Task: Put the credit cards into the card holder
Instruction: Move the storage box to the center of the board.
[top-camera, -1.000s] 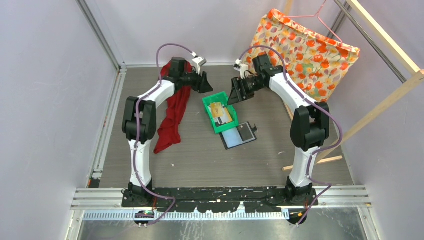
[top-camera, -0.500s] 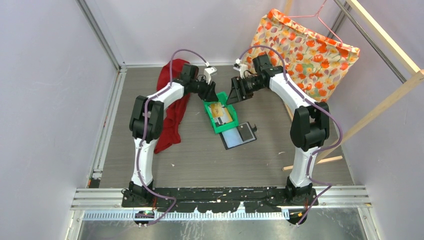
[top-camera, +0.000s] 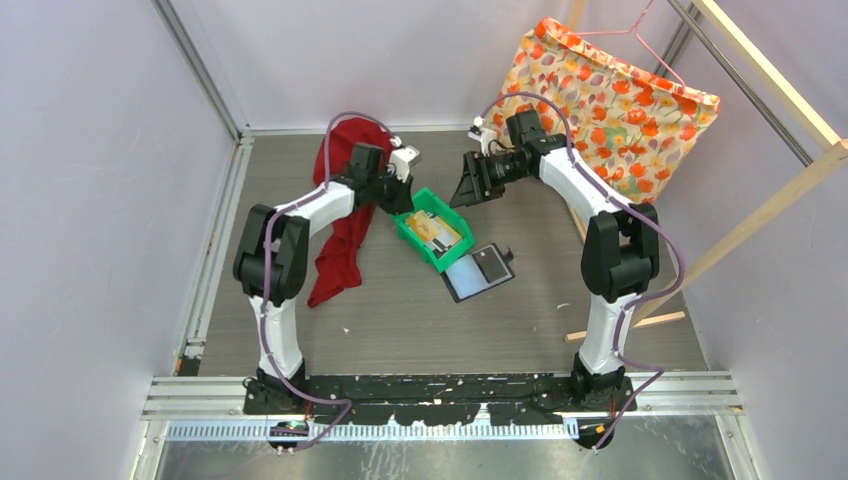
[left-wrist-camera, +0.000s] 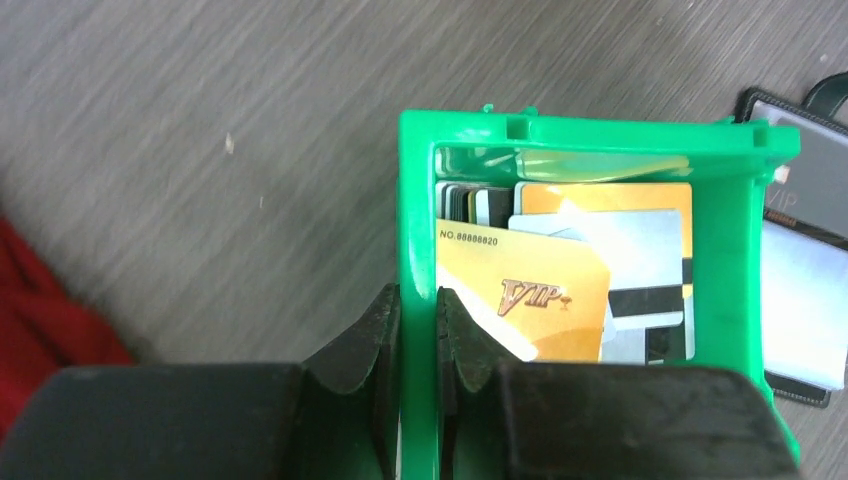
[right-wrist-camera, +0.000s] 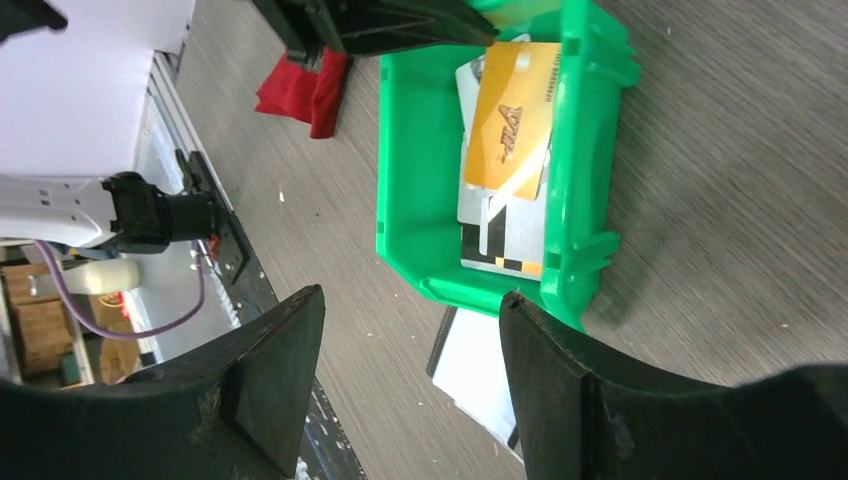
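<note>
A grey wood-grain tabletop (top-camera: 400, 320) sits inside pale lilac walls, with a red cloth (top-camera: 345, 235) at the left and a flowered bag (top-camera: 610, 100) at the far right. Near the middle stands a small green bin (top-camera: 405, 224). The credit cards (top-camera: 437, 230) lie in it in a loose overlapping pile. The card holder (top-camera: 480, 270) lies open and flat on the tabletop, just beside the bin's near end.

The task looks barely begun. Every card that can be clearly made out is in the bin, and neither arm holds one. One half of the holder is pale and bare. The other half shows a dark grey panel, which may be a card already lodged there or only a pocket; that cannot be told.

The left fingers (left-wrist-camera: 365, 340) are drawn narrow, pinching the bin's side wall with one finger outside and one inside. The right fingers (right-wrist-camera: 270, 370) stand wide apart and empty, above the tabletop near the bin's far end.

Only the overhead view shows the whole layout and the complete holder. The left wrist view shows the pinch on the wall most clearly, and both wrist views show the printing on the topmost yellow-orange card (left-wrist-camera: 520, 300). The right wrist view looks along the bin and shows grey and white cards under that one.
</note>
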